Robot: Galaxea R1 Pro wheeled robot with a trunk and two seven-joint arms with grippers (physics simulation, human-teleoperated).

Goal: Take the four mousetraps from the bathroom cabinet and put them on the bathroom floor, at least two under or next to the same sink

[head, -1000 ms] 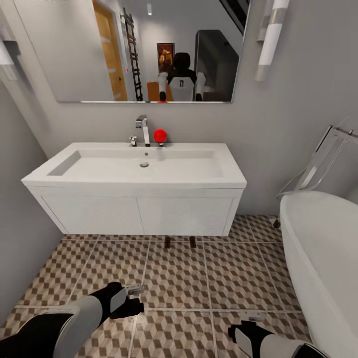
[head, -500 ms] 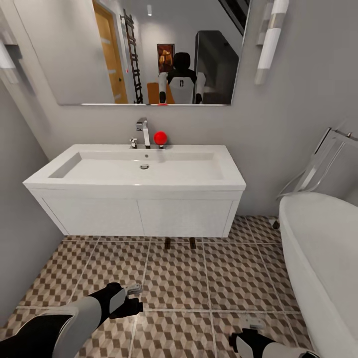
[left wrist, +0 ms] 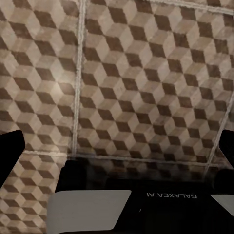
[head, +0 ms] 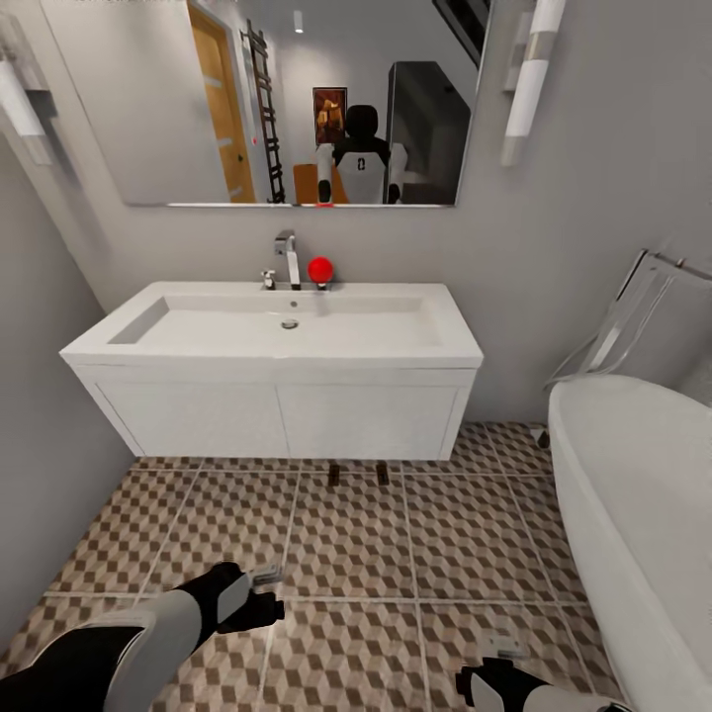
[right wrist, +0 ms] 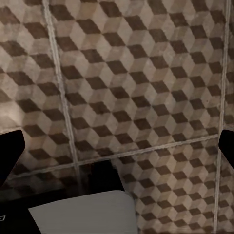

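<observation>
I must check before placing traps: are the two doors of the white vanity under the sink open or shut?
Shut. Both vanity doors sit flush under the sink, with a thin seam between them.

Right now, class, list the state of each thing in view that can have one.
Vanity doors: shut.
Tap: no water running.
Sink: empty.
Dark mousetraps: two, lying on the floor under the vanity's front edge.
Left gripper: fingers open, empty.
Right gripper: fingers open, empty.
</observation>
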